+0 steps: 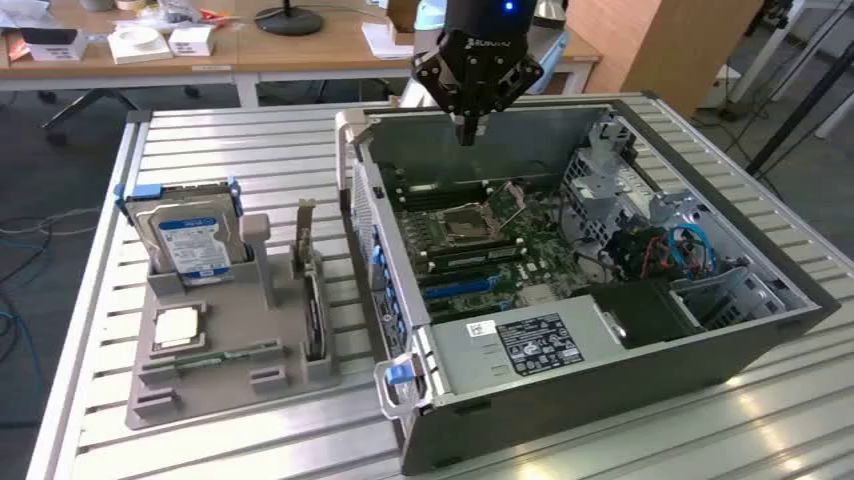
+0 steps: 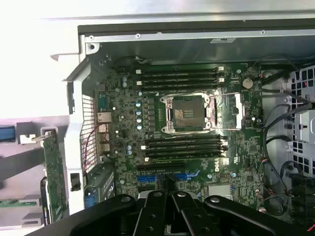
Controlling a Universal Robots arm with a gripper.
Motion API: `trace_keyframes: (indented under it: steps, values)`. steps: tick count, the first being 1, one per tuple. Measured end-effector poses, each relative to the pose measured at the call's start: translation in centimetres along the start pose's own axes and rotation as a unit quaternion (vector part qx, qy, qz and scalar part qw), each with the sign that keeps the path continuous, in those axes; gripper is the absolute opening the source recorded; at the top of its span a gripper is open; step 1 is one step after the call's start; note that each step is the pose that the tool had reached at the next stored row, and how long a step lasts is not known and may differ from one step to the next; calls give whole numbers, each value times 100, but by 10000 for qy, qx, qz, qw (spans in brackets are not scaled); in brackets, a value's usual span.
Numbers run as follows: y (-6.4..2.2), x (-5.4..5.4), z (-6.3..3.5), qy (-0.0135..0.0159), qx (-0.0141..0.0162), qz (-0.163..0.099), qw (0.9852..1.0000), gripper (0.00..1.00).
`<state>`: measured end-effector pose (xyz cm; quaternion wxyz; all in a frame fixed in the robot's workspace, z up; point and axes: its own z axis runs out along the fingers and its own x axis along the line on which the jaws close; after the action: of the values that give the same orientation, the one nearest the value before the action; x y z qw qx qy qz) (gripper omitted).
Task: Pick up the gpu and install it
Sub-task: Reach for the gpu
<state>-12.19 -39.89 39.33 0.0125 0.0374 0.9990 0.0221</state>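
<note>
The gpu (image 1: 314, 300) stands on edge in a slot of the grey holder (image 1: 240, 390), its metal bracket at the far end. In the wrist view the gpu (image 2: 52, 177) shows as a thin greenish card beside the case wall. My gripper (image 1: 466, 128) hangs over the inside of the open computer case (image 1: 561, 400), well away from the gpu. Its fingers point down, shut, with nothing between them. The wrist view has the gripper (image 2: 170, 211) over the motherboard (image 2: 187, 113), near the blue expansion slots (image 2: 167, 176).
In the holder, a hard drive (image 1: 194, 235) with a blue-white label stands upright, with a square processor chip (image 1: 178, 328) and a narrow green memory stick (image 1: 227, 352) in front of it. Cables and a drive cage (image 1: 667, 240) fill the case's right side. Desks stand behind the slatted table.
</note>
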Motion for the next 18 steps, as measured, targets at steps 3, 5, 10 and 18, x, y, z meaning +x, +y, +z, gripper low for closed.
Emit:
trace_keyframes:
  steps: [3, 5, 10, 18]
  values:
    - [0, 0, 0, 0, 0, 0, 10000, 10]
    - [0, 0, 0, 0, 0, 0, 10000, 10]
    - [0, 0, 0, 0, 0, 0, 10000, 10]
    - [-5, 86, 2, 0, 0, 0, 10000, 10]
